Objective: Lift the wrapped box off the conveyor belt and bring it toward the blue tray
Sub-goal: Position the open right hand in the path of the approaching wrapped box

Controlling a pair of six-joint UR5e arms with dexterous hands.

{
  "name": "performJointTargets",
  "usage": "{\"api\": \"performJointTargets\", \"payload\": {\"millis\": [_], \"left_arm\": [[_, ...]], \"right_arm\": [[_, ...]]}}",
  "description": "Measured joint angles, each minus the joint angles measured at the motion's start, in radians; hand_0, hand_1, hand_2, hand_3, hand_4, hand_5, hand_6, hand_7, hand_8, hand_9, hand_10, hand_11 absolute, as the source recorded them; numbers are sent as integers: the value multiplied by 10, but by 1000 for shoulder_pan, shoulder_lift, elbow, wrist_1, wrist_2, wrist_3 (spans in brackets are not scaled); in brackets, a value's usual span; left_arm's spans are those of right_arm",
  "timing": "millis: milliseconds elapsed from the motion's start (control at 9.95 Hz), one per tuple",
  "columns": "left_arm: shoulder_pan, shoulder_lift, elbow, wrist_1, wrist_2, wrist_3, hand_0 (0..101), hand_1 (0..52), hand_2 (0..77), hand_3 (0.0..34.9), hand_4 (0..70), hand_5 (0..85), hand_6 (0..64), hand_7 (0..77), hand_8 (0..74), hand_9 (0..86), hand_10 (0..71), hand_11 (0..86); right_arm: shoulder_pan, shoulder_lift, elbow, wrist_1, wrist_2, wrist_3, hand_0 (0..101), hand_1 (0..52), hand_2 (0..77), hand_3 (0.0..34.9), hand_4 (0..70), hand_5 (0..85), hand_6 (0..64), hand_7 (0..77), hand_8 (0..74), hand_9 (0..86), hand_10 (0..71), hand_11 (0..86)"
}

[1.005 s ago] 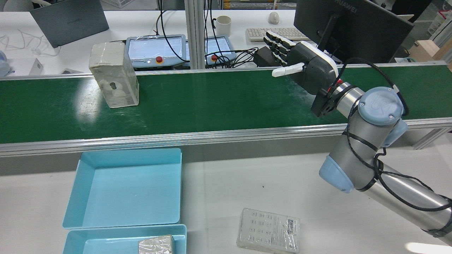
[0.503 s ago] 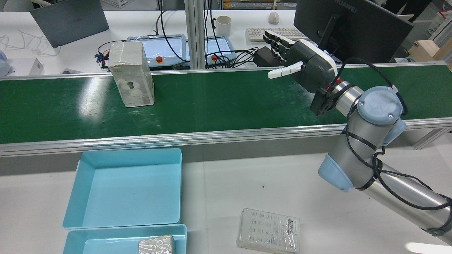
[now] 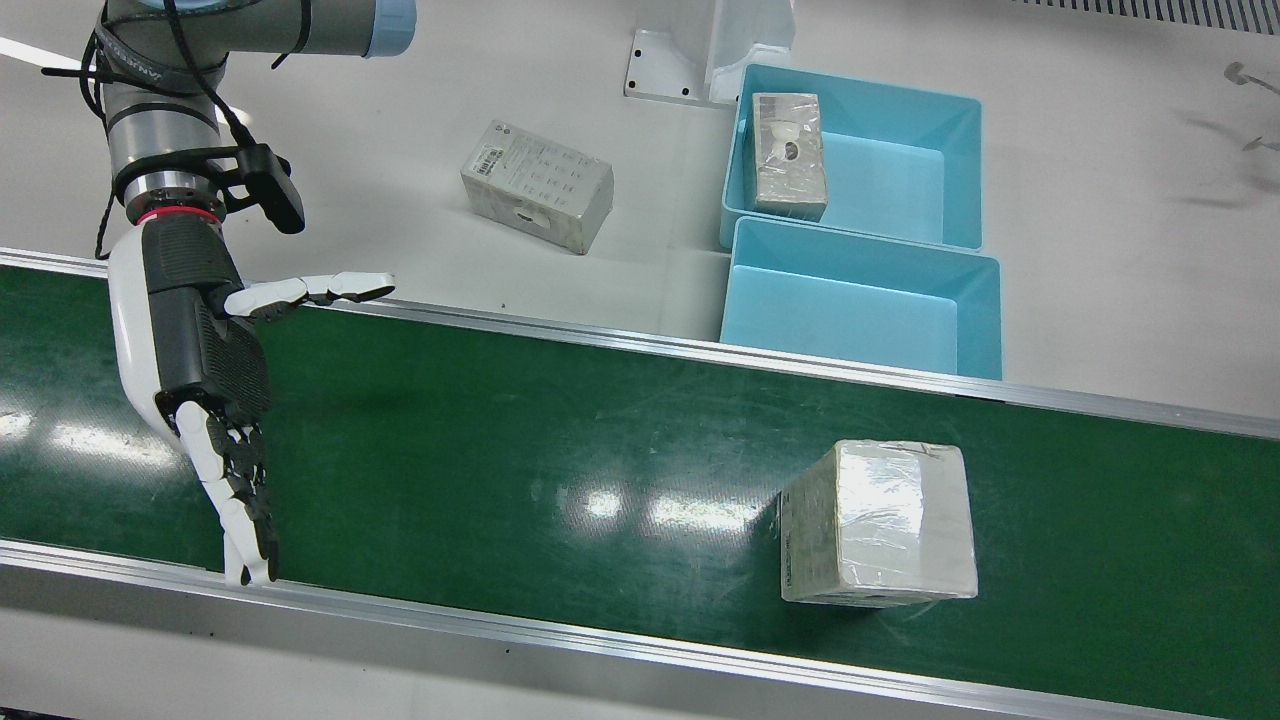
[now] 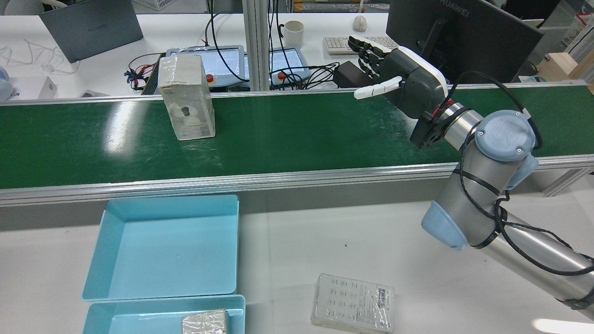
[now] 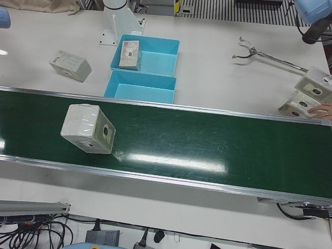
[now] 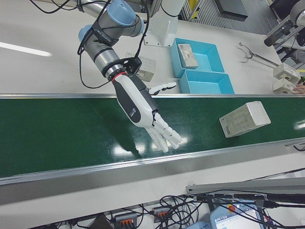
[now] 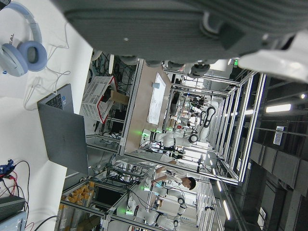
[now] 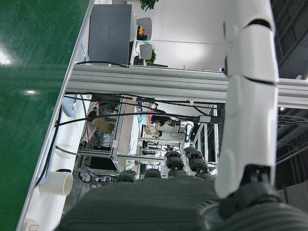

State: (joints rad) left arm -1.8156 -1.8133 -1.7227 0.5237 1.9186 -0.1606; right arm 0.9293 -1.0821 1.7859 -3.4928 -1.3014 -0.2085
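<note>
Rear view, left to right: the wrapped box (image 4: 186,97) stands upright (plastic-covered) upper left on the conveyor belt (image 4: 297,134), near its far edge. Bare belt separates it from the right hand (image 4: 399,76), fingers spread, empty.

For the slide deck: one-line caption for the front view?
Open right hand waits over the green conveyor belt as the wrapped box rides toward it, blue trays behind.
</note>
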Motion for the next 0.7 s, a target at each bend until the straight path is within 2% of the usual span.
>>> {"api": "performJointTargets", "payload": {"millis": [101, 402, 603, 704], "left_arm": [[0, 0, 0, 0, 0, 0, 0, 0, 11, 0, 0, 11, 0, 0, 0, 0, 0, 0], [0, 0, 0, 0, 0, 0, 0, 0, 11, 0, 0, 11, 0, 0, 0, 0, 0, 0], [0, 0, 0, 0, 0, 0, 0, 0, 11, 0, 0, 11, 0, 0, 0, 0, 0, 0], [0, 0, 0, 0, 0, 0, 0, 0, 5, 0, 0, 11, 0, 0, 0, 0, 5, 0]], "right_arm": [[0, 0, 1, 0, 0, 2, 480, 153, 104, 14, 49, 60, 0, 5, 0, 11, 5, 11], [1, 0, 9, -1, 1, 7, 480, 153, 104, 13, 49, 60, 0, 5, 0, 11, 0, 11], [5, -15, 33, -4, 1, 11, 480, 153, 104, 12, 60, 60, 0, 5, 0, 11, 5, 11], [6, -27, 46, -4, 0, 11, 479, 153, 104, 33, 60, 71, 0, 5, 0, 11, 5, 11]]}}
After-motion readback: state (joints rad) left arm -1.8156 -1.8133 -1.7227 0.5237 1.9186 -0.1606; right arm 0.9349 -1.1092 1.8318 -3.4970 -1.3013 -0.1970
